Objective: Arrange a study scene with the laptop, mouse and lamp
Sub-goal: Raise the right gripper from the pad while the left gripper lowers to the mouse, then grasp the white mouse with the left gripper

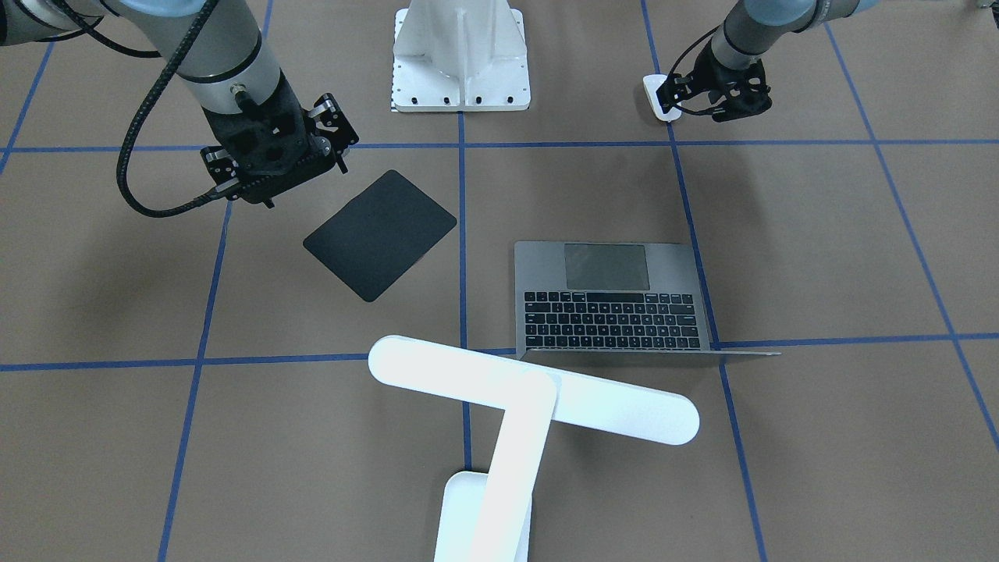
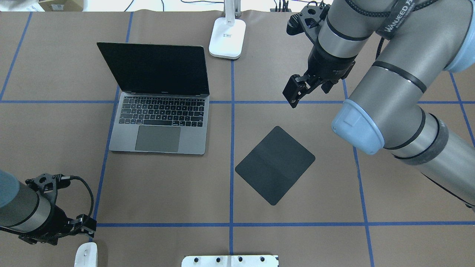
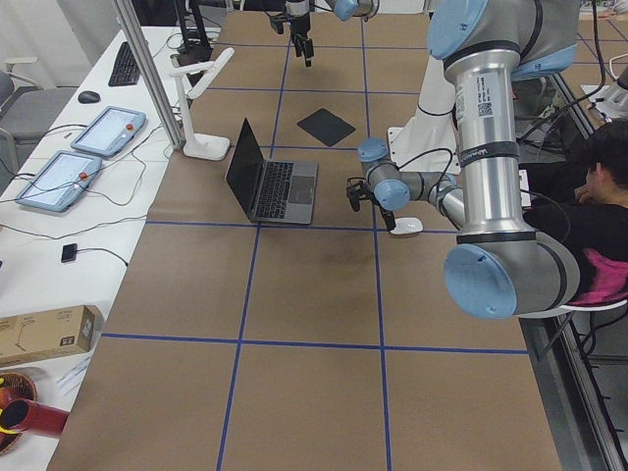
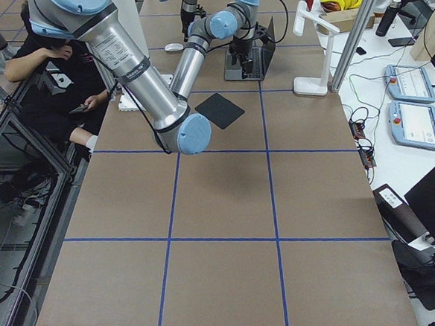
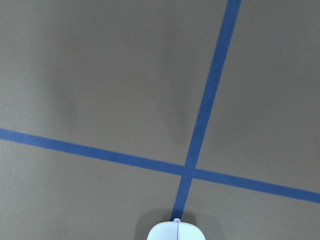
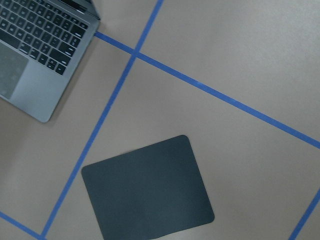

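White mouse (image 2: 86, 254): lying on the brown counter (image 2: 167, 193) at the robot's near-left corner, its long axis pointing away from the robot, well apart from the black pad (image 2: 275, 164).
Left hand (image 1: 714, 92): hovering right at the mouse, which is sitting just beside and slightly robot-ward of the fingers; this arm is by far the nearer. Nothing clamped, though how wide its opening is I cannot tell for certain.
Right hand (image 2: 297, 89): hanging empty, fingers spread wide apart, beyond the pad and far from the mouse.
Laptop (image 2: 159, 100): standing open, left of centre.
Lamp (image 1: 515, 414): standing just behind the laptop.
Judgement: mouse pickup is falling to the left arm.
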Controlling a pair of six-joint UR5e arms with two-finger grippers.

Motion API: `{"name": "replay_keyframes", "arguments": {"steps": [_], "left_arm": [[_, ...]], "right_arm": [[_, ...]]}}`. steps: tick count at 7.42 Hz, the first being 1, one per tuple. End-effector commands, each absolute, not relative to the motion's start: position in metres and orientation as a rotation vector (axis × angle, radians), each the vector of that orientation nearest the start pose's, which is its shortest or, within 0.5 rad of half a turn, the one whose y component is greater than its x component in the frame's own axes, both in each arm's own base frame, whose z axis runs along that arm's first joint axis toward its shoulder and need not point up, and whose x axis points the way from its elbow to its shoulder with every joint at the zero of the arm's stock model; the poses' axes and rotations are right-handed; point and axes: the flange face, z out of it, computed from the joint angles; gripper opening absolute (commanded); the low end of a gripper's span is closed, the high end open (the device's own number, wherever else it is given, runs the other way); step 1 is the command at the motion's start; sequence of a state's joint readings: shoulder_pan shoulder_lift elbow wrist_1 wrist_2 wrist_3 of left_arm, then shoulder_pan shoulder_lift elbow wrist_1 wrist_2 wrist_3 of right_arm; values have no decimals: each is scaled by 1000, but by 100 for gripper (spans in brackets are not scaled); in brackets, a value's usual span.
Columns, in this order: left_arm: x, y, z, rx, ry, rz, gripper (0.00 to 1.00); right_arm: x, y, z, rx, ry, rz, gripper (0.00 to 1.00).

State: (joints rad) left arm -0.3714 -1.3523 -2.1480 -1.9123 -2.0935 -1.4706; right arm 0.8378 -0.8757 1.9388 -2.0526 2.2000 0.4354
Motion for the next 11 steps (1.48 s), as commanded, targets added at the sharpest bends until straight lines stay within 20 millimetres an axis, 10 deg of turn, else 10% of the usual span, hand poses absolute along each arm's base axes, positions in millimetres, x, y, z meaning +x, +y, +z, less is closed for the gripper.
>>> {"name": "replay_keyframes", "arguments": {"steps": [1,11], "left_arm": [[361,-211,447,-345,767,-27,98],[391,-180,471,-391,790,30,86]], "right_arm": [[-340,-487,160,133,-824,-465,100],[-345,-482,160,142,-813,-474,100]]}}
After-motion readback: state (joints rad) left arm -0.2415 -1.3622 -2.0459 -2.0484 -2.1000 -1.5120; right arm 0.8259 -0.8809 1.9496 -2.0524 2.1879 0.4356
